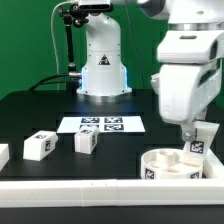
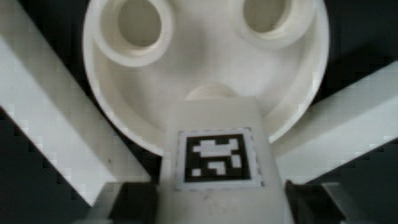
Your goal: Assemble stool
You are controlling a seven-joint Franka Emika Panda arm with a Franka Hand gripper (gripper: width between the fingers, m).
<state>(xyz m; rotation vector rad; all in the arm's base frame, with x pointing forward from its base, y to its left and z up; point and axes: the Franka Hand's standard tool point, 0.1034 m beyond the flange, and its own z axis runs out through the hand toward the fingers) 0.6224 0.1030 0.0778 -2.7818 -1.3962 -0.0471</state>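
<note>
The stool's round white seat (image 1: 166,158) lies at the front on the exterior view's right, holes facing up, a tag on its side. My gripper (image 1: 195,138) hangs just over its far right rim, shut on a blocky white leg (image 1: 200,143) that carries a tag. In the wrist view this leg (image 2: 217,160) fills the space between my two dark fingers (image 2: 134,200), its tag facing the camera, and the seat (image 2: 196,70) with two round holes lies right beyond it. Whether the leg touches the seat I cannot tell.
Two loose tagged legs (image 1: 40,146) (image 1: 86,141) lie on the black table toward the exterior view's left, the end of a white rail at the very edge. The marker board (image 1: 103,125) lies behind them, before the arm's base (image 1: 103,65). White rails (image 1: 80,190) (image 2: 39,90) border the front corner.
</note>
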